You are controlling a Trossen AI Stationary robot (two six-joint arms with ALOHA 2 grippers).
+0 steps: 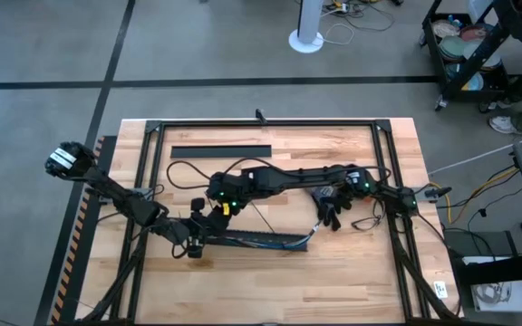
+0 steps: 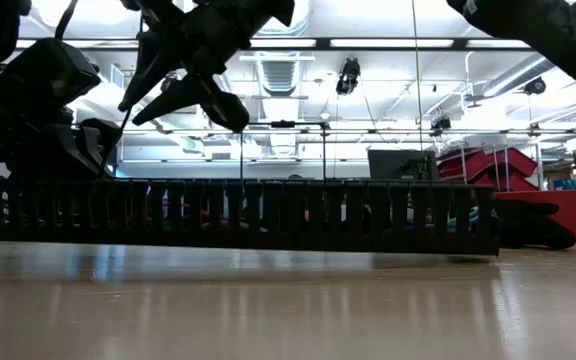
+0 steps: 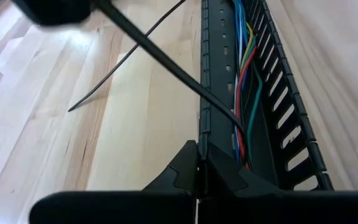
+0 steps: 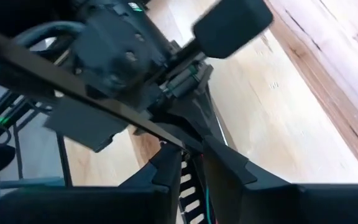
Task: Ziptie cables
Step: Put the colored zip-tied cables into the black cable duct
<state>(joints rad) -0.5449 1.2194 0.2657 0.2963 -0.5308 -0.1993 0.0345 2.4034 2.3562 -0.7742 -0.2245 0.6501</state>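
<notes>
The left arm reaches in from the table's left edge, its left gripper point(image 1: 195, 237) low at the near side, fingers point(image 3: 185, 163) pinched together. The right arm stretches across from the right side (elbow bent near the frame), its right gripper point(image 1: 217, 206) hanging just above the left one, fingers point(image 4: 166, 163) closed on a thin strip.

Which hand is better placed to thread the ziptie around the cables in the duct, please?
The right hand: it holds the ziptie, whose tip reaches the cables in the duct. The left hand is clamped on the duct's wall.
</notes>
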